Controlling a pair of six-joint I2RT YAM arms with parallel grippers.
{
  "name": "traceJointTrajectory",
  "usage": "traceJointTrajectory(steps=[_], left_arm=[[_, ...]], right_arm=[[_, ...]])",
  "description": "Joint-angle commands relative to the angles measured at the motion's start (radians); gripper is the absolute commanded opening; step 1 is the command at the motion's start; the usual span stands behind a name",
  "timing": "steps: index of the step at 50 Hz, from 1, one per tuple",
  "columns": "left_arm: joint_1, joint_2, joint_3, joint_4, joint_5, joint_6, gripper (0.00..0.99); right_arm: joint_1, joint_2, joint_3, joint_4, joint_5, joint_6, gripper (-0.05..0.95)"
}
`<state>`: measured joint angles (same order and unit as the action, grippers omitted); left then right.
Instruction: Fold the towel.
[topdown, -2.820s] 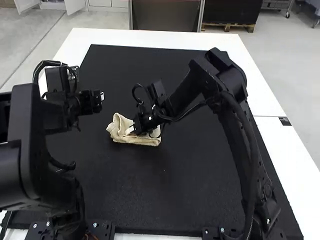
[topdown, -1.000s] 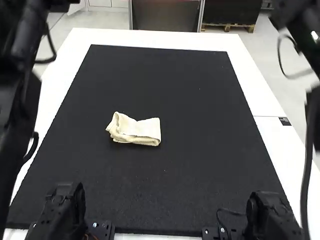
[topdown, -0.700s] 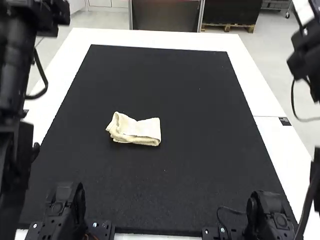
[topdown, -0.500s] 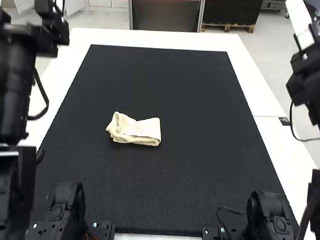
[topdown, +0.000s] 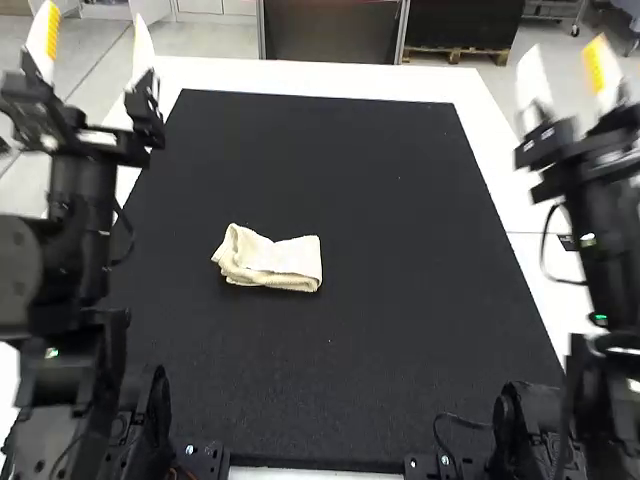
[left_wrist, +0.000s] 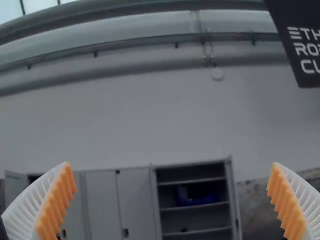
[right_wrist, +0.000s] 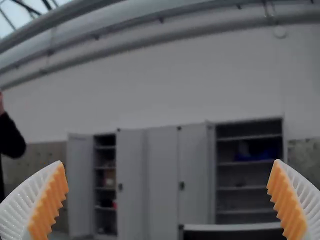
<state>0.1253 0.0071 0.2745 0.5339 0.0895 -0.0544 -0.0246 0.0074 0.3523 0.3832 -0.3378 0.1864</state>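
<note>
Towel (topdown: 282, 264): cream, on the black mat (topdown: 330, 150), left of the mat's middle as the robot faces it. Folded into a short, narrow bundle lying crosswise. Right end flatter and squared off; left end puffier, with several layers showing and a raised loop of cloth. Mat lies on the white table (topdown: 300, 78).

Left gripper (topdown: 95, 24): at the robot's left, well apart from the towel. Released; I read its white, ribbed fingers as wide apart, orange pads (left_wrist: 62, 200) facing each other across the gap. Fingers point away from the arm, toward the far side.

Right gripper (topdown: 566, 50): at the robot's right, likewise well apart from the towel. Also released, fingers spread wide, same far-side heading. The two grippers stand well apart, with the towel lying between the arms.
</note>
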Motion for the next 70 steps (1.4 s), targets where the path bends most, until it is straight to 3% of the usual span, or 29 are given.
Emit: traceJointTrajectory(steps=[1, 5, 11, 14, 19, 24, 28, 31, 35, 41, 46, 48, 52, 70], left_arm=[[0.010, -0.009, -0.106, 0.077, -0.002, 0.048, 0.897], [0.010, -0.009, -0.189, 0.130, -0.002, 0.047, 0.897], [0.011, -0.009, -0.267, 0.117, -0.002, 0.045, 0.900], [0.011, -0.009, -0.276, 0.041, -0.004, 0.045, 0.903], [0.011, -0.009, -0.273, -0.075, -0.007, 0.041, 0.903], [0.011, -0.009, -0.271, -0.173, -0.007, 0.016, 0.903], [0.010, -0.009, -0.273, -0.287, -0.005, 0.010, 0.910], [0.010, -0.010, -0.273, -0.353, -0.004, 0.010, 0.933], [0.014, -0.010, -0.273, -0.377, -0.004, -0.001, 0.962], [0.017, -0.010, -0.273, -0.462, 0.001, 0.007, 0.962], [0.016, -0.010, -0.273, -0.491, 0.003, 0.068, 0.962], [0.016, -0.009, -0.273, -0.514, 0.001, 0.090, 0.962], [0.014, -0.010, -0.273, -0.526, 0.000, 0.087, 0.961], [0.017, -0.009, -0.273, -0.526, 0.000, 0.087, 0.962]], right_arm=[[-0.011, -0.004, -0.124, 0.006, -0.041, -0.131, 0.89], [-0.015, -0.006, -0.216, 0.062, -0.047, -0.142, 0.91], [-0.018, -0.006, -0.260, 0.062, -0.047, -0.113, 0.91], [-0.017, -0.006, -0.263, 0.052, -0.050, -0.116, 0.91], [-0.020, -0.006, -0.294, 0.028, -0.047, -0.202, 0.91], [-0.020, -0.006, -0.351, 0.034, 0.005, -0.246, 0.91], [-0.018, -0.006, -0.351, -0.138, 0.079, -0.318, 0.91], [-0.020, -0.006, -0.351, -0.219, 0.097, -0.323, 0.91], [-0.020, -0.006, -0.351, -0.351, 0.098, -0.340, 0.91], [-0.020, -0.006, -0.352, -0.362, 0.097, -0.377, 0.91], [-0.020, -0.006, -0.351, -0.391, 0.097, -0.413, 0.91], [-0.018, -0.006, -0.352, -0.432, 0.100, -0.489, 0.91], [-0.018, -0.006, -0.352, -0.440, 0.098, -0.536, 0.91], [-0.017, -0.006, -0.352, -0.440, 0.098, -0.538, 0.91]])
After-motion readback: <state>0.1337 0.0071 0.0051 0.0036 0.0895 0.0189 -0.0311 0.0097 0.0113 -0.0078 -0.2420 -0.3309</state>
